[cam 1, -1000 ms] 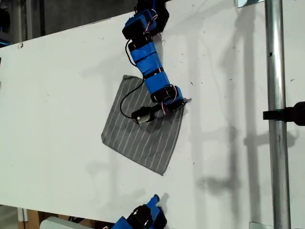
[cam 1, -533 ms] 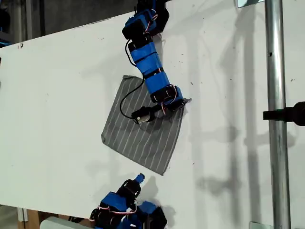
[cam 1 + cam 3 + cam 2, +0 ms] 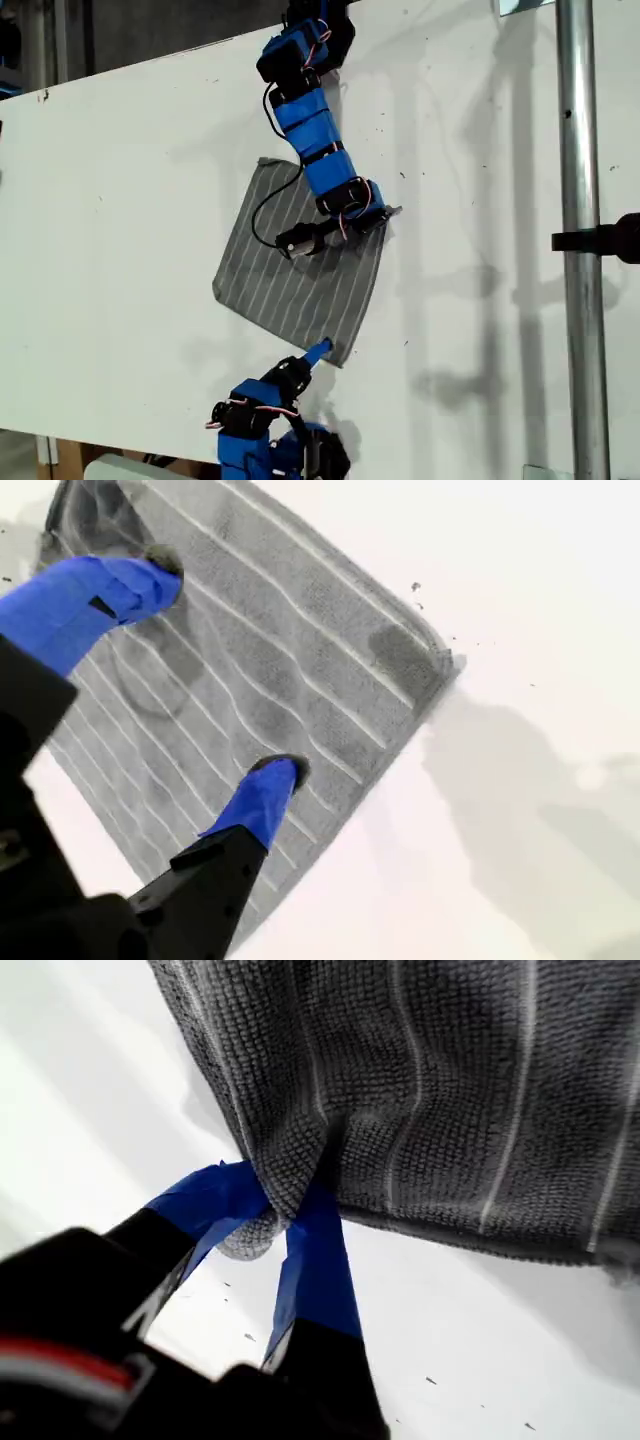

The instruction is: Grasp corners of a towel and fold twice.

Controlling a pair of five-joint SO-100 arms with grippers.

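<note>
The gray towel (image 3: 300, 270) with thin white stripes lies flat on the white table (image 3: 120, 250). My first gripper (image 3: 385, 215), on the blue arm coming from the exterior view's top, is at the towel's corner nearest the exterior view's right. In the first wrist view this gripper (image 3: 280, 1215) is shut on a pinched fold of the towel (image 3: 450, 1080). My second gripper (image 3: 320, 350) comes from the exterior view's bottom to the towel's lowest corner. Its jaws (image 3: 225, 670) stand open over the towel (image 3: 300, 630), a short way in from a corner (image 3: 445, 660).
A vertical metal pole (image 3: 575, 250) with a black clamp (image 3: 605, 240) stands at the exterior view's right. A black cable (image 3: 262, 205) loops from the first arm over the towel. The table's far edge runs along the exterior view's top left.
The second arm has risen from the exterior view's bottom edge and reached up to the towel's lowest corner. The first arm and the towel have not moved.
</note>
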